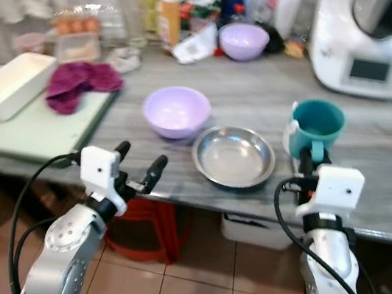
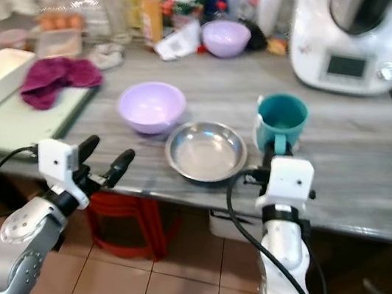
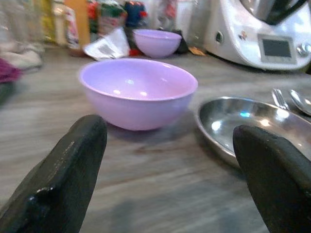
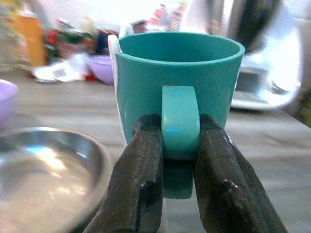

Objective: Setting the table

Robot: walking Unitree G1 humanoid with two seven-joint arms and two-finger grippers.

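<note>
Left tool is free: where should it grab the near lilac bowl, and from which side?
Grip the near rim of the lilac bowl, one finger inside, one outside, approaching from the table edge where the open left tool waits. Its walls flare too wide to span, and the steel plate crowds its right.

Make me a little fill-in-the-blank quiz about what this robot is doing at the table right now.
1. The right tool is closed on the ____ of the teal mug.
2. The steel plate lies between the teal mug and the nearer ____ bowl.
3. The left tool is ____ and holds nothing.
4. A maroon cloth lies on the green ____.

Missing words: handle; purple; open; board
</note>
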